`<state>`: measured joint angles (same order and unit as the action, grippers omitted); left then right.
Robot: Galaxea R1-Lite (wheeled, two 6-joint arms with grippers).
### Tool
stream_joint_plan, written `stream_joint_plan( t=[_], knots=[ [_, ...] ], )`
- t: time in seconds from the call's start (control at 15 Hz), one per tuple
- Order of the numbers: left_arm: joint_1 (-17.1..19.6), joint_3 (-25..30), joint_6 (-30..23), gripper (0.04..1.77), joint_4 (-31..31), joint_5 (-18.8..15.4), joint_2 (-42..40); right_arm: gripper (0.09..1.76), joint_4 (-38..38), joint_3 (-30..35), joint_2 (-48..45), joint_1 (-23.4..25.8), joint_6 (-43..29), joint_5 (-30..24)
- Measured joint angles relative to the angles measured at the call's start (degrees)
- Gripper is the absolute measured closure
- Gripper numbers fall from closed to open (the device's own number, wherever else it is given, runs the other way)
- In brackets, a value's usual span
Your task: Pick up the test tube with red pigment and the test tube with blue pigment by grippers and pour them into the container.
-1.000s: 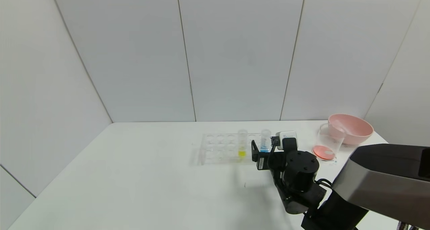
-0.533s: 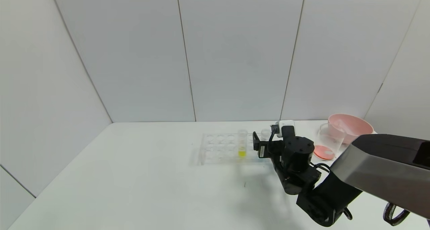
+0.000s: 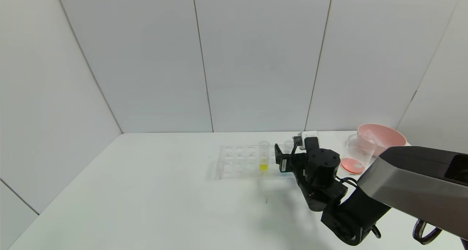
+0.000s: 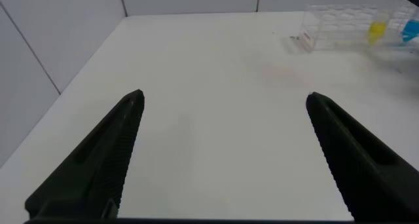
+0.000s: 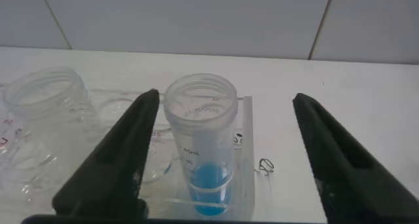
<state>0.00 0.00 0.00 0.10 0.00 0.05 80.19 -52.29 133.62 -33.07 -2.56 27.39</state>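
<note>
Even, bright, diffuse light fills all views, with no hard glare. In the head view the white bench [image 3: 146, 191] carries only a faint grey shadow beneath the right arm [image 3: 329, 191]; wall seams bow outward toward the edges. The left hand [image 4: 222, 152] looks soft and unfocused up close. The blue tube [image 5: 203, 145] is reasonably sharp, its rim slightly hazy.

I see a clear tube rack [image 3: 241, 161] standing on the white worktop [image 3: 146, 191], with a yellow-liquid tube [image 3: 263, 156] upright in one of its wells. A pink bowl [image 3: 384, 137] sits at the worktop's far right corner.
</note>
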Motion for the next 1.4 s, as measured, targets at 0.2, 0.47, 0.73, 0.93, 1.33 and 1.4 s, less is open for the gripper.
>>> stream_joint_plan(
  t=[0.2,0.47,0.73,0.93,1.33,1.4],
  knots=[
    [0.0,0.0,0.0,0.05,0.0,0.0,0.0,0.81,0.0,0.0,0.0,0.0,0.0,-0.5],
    [0.0,0.0,0.0,0.05,-0.1,0.0,0.0,1.33,-0.1,0.1,-0.3,-0.2,0.0,-1.0],
    [0.0,0.0,0.0,0.05,0.0,0.0,0.0,1.32,0.0,0.2,-0.9,-0.2,1.1,-1.0],
    [0.0,0.0,0.0,0.05,-0.1,0.0,0.0,1.32,0.0,0.3,-2.5,-0.5,3.0,-1.0],
    [0.0,0.0,0.0,0.05,0.0,0.0,0.0,1.32,-2.4,0.5,-8.8,-1.0,6.4,-2.8],
    [0.0,0.0,0.0,0.05,0.0,0.0,0.0,1.32,-2.9,0.5,-9.8,-1.2,6.4,-2.8]
  ],
)
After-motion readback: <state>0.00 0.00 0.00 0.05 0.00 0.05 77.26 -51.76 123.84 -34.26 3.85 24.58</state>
